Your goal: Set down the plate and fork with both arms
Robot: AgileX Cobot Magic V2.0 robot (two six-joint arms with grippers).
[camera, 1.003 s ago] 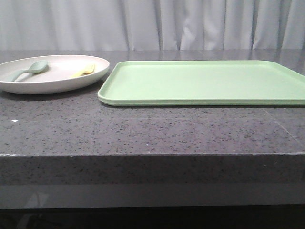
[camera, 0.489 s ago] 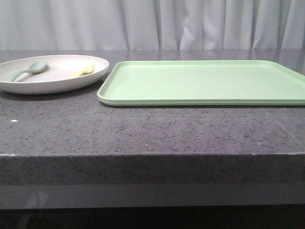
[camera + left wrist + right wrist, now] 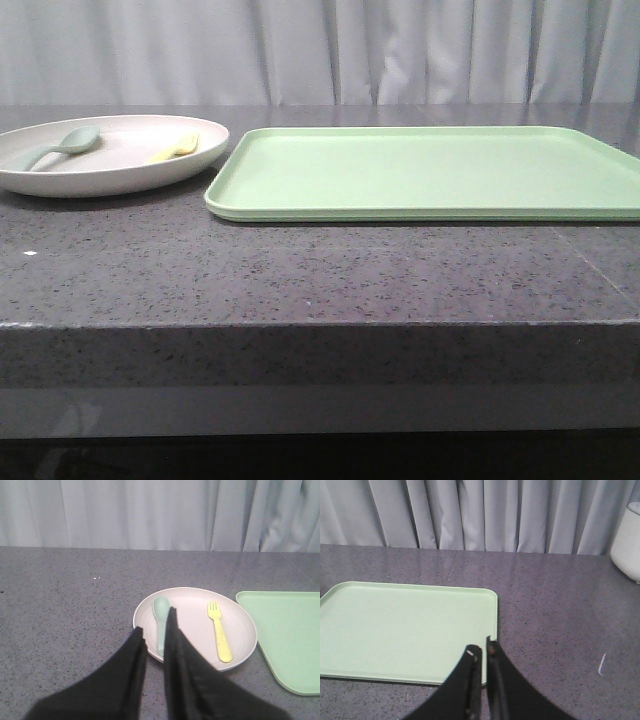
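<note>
Taking the rectangular light green plastic tray (image 3: 425,170) as the landmark, the large round off-white plate with a pinkish tint (image 3: 120,175) sits on the dark speckled stone counter (image 3: 300,270) just beside the tray's left edge, apart from it by a narrow gap. On the plate, the pale grey-green spoon (image 3: 55,147) lies on the side away from the tray, and the small bright yellow plastic fork (image 3: 175,148) lies on the side nearer the tray. The left gripper (image 3: 155,630) is held high, pointing forward and still short of the plate, lined up in its view with the spoon's handle, its two black fingers nearly closed with only a slim gap and holding nothing. The right gripper (image 3: 483,654) is also held high, pointing forward and still short of the tray, lined up in its view with the tray's near right corner, its fingers likewise almost together and empty. The step in hand looks like the first reach, with nothing lifted yet. To do it well, the left fingers would need to spread and shift toward the tray side to meet the fork's handle rather than the spoon, pinching it across its narrow width; the plate's raised rim offers the surest hold for a lift, kept level so nothing slides. Against the front view of a second ago, plate, cutlery and tray lie exactly where they were, and neither arm has entered that view.
</note>
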